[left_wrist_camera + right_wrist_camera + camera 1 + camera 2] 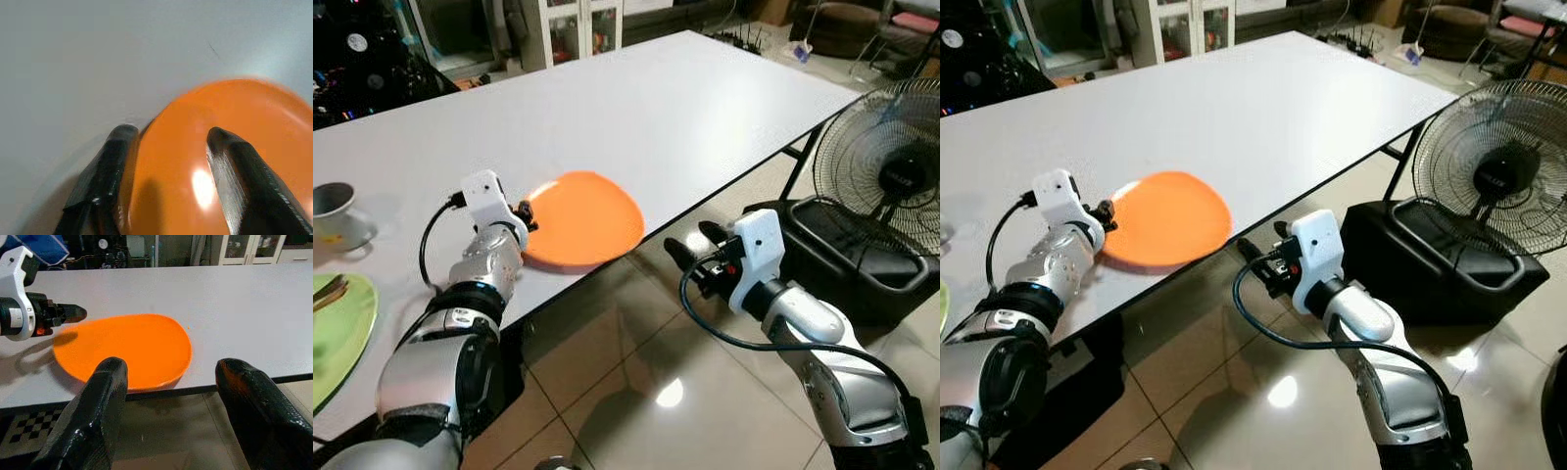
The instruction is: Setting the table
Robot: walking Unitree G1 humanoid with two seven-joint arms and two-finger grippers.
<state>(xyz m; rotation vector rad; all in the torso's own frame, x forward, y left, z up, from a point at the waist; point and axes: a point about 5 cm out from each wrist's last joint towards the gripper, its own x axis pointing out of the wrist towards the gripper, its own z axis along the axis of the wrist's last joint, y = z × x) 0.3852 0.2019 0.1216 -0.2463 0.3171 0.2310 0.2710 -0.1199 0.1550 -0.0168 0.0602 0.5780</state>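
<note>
An orange plate [587,220] lies flat on the white table [656,108], close to its front edge. My left gripper [524,213] is at the plate's left rim and stands open. In the left wrist view one of its fingers [105,171] lies on the table beside the rim and the other reaches over the orange plate [234,112]. My right gripper [690,240] hangs open in front of the table edge, over the floor and apart from the plate. The right wrist view looks between its fingers [93,416] across the orange plate [132,345].
A green plate [337,333] with a utensil on it sits at the table's near left corner. Behind it is a cup. A black floor fan [891,176] stands on a black box to the right of the table.
</note>
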